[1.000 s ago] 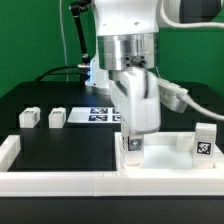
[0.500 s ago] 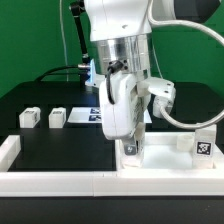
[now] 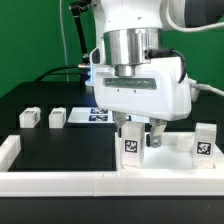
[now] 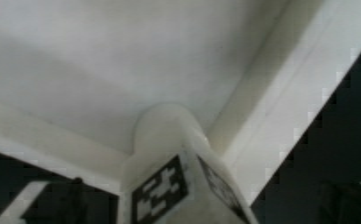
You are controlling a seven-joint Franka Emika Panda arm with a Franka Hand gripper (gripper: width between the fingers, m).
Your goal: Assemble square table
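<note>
Fingers (image 3: 155, 133) of the gripper (image 3: 138, 136) point straight down over the square table slab (image 3: 172, 160), at the slab's end toward the exterior view's left. Between them stands the upright leg block (image 3: 131, 148), its black-and-white tag facing the exterior camera and its foot on the slab. The fingers are parted clearly wider than the block. The dark finger toward the exterior view's right seems to leave a sliver of space beside the block. The other finger merges with the block's upper edge, so I cannot tell whether its pad touches the block or stands just off it. The wrist view settles nothing: the upright leg block (image 4: 170, 150) fills only its lower middle close up, rounded foot and tag blurred, with a white surface behind and no clear finger contact.

A second leg block (image 3: 203, 140) stands upright at the slab's end toward the exterior view's right, well apart from the gripper. Off the slab, toward the exterior view's left, one loose leg block (image 3: 57, 117) and a farther loose leg block (image 3: 29, 117) sit on the black table (image 3: 60, 150), near each other but not touching. The marker board (image 3: 100, 113) lies flat beyond the slab, partly hidden by the arm. The border wall (image 3: 60, 181) runs along the slab's near side.
</note>
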